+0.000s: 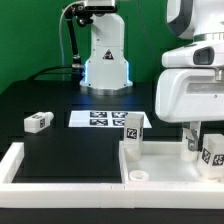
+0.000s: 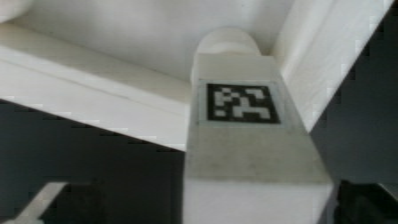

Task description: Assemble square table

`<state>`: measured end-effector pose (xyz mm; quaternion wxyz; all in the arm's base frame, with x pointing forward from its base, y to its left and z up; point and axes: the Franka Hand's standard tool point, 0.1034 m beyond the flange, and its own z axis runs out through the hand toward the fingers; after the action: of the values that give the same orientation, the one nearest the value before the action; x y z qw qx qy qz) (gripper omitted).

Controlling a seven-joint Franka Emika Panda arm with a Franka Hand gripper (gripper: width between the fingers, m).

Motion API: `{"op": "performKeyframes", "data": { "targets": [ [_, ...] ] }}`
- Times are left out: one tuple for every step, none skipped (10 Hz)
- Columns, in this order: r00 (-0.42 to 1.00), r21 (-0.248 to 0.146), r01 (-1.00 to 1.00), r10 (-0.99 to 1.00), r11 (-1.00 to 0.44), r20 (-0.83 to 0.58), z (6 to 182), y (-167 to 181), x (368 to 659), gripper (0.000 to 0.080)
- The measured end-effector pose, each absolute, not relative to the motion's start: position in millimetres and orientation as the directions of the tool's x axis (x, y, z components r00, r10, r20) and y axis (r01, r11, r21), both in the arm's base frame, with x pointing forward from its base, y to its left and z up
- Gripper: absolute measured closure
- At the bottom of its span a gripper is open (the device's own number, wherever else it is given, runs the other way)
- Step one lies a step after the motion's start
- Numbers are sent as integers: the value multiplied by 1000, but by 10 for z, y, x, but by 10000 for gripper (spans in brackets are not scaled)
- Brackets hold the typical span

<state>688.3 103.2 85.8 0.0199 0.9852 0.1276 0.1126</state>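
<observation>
While the white plastic square panel with a raised rim [image 1: 160,150] lies sockets-up at the near edge of the black worktop [image 1: 60,100], on the exterior view's right, one small white tagged leg block [image 1: 133,127] stands upright at its far left corner, apparently seated in a round socket. A second tagged leg block [image 1: 213,152] stands at the panel's right side. The tool [image 1: 197,140] hangs astride it, jaws wide and gripping nothing, probably lining up a grasp. A third leg block [image 1: 40,121] lies loose, well left of the marker board [image 1: 100,119]. The long white bar [image 1: 60,186] seemingly braces the panel.
</observation>
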Motion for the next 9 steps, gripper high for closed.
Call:
{"op": "performKeyframes", "data": {
  "targets": [
    [947, 64, 228, 237, -972, 217, 854, 1026, 6882, 151],
    [953, 57, 201, 209, -978, 219, 851, 1028, 6881, 268],
    [964, 43, 139, 145, -989, 222, 850, 1029, 6880, 404],
    [971, 28, 78, 82, -997, 224, 850, 1032, 6880, 404],
    [974, 13, 13, 16, -1000, 225, 849, 1032, 6880, 510],
    [974, 3, -30, -28, -1000, 226, 849, 1032, 6880, 510],
    [965, -23, -159, -160, -987, 208, 842, 1037, 6865, 510],
    [937, -26, -317, -318, -948, 143, 836, 1019, 6847, 510],
    [902, -11, -423, -422, -906, 91, 836, 1002, 6874, 510]
  ]
}}
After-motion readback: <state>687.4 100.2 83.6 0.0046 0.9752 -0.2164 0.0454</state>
